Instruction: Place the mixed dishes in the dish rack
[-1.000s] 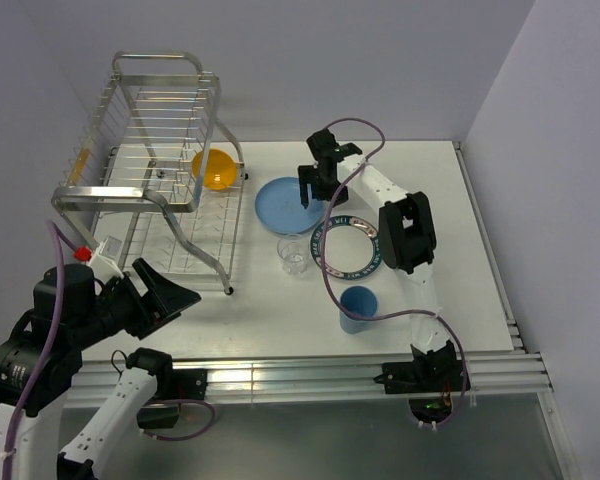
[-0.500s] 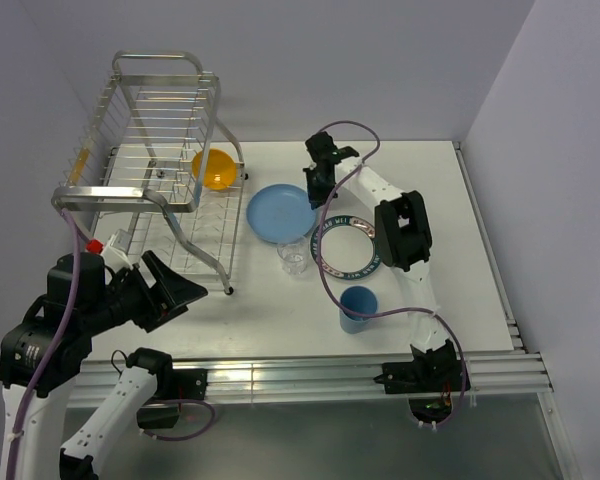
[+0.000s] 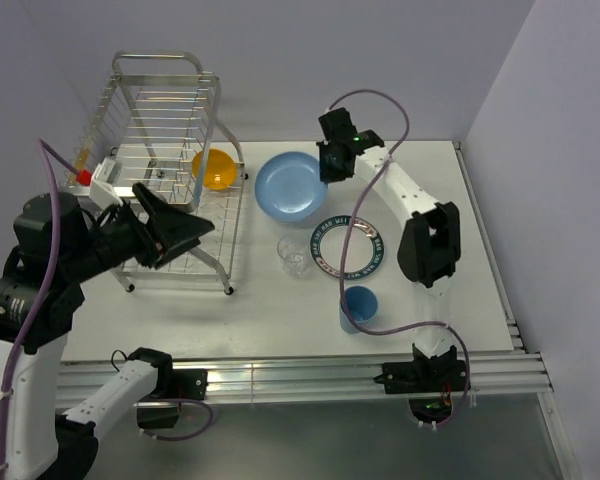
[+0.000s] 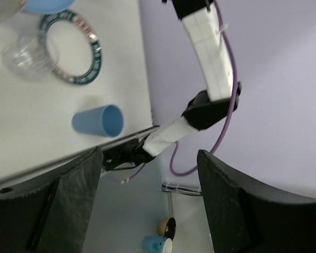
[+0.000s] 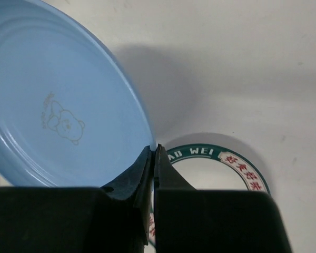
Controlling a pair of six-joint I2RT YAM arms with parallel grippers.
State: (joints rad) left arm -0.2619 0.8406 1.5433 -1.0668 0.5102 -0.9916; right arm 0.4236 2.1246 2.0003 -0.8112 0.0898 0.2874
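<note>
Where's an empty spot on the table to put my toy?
The biggest bare patch is the near strip of table, between the dish rack and the small blue cup. The far right corner is bare too. The middle is crowded: the clear glass and lettered plate lie close together, and the right gripper holds the blue plate right behind them.

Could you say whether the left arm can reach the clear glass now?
Probably yes: the open left hand hangs over the dish rack, and the clear glass stands unobstructed beside it.
</note>
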